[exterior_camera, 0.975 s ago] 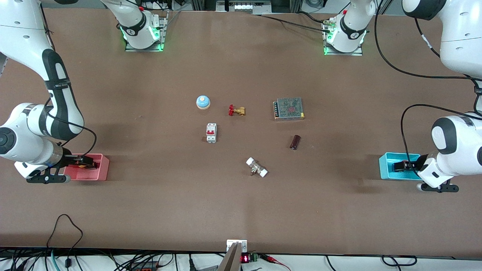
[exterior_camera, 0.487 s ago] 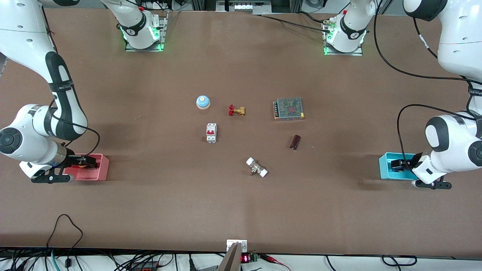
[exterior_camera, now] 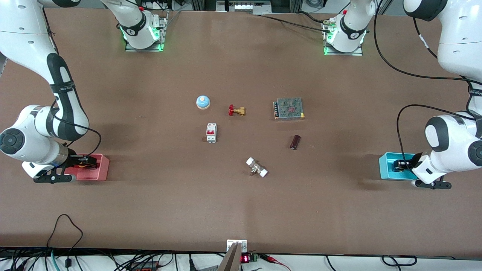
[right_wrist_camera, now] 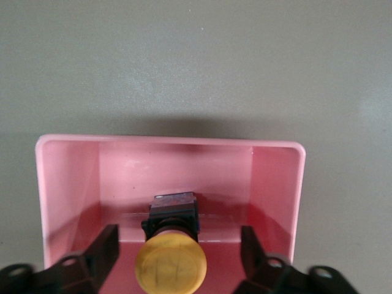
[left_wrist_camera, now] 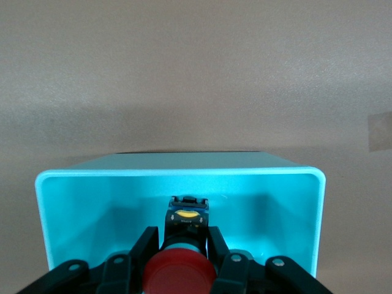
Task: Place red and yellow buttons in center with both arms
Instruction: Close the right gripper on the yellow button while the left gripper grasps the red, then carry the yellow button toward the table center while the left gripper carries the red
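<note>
Premises: a robotics laboratory or test bench. Two white jointed arms are bolted to metal base plates [exterior_camera: 143, 46] lit green along the table's edge farthest from the front camera, on a plain brown table [exterior_camera: 241, 210]. Black cables [exterior_camera: 64, 241] and a small red digital readout [exterior_camera: 245, 258] run along the nearest edge, and loose electrical parts lie mid-table: a circuit breaker [exterior_camera: 211, 133], a meshed power supply [exterior_camera: 289, 108], a brass valve [exterior_camera: 236, 110].

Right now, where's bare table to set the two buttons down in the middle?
Bare table runs between the circuit breaker, brass valve and dark cylinder; another broad patch lies nearer the front camera than the white-capped fitting. Around the bell it's mostly open.
</note>
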